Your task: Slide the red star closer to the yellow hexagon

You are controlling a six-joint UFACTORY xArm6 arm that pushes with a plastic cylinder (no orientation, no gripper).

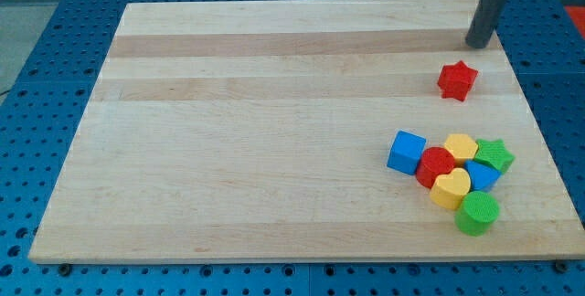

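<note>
The red star (457, 79) lies alone on the wooden board near the view's upper right. The yellow hexagon (461, 146) sits in a cluster of blocks below it, toward the view's lower right, a gap of bare board apart from the star. My tip (478, 45) rests on the board just above and slightly right of the red star, a small gap apart from it. The rod rises out of the view's top edge.
The cluster around the hexagon holds a blue cube (407, 152), a red cylinder (435, 165), a yellow heart (450, 188), a green star (494, 156), a blue block (482, 176) and a green cylinder (477, 213). The board's right edge (539, 122) runs close by.
</note>
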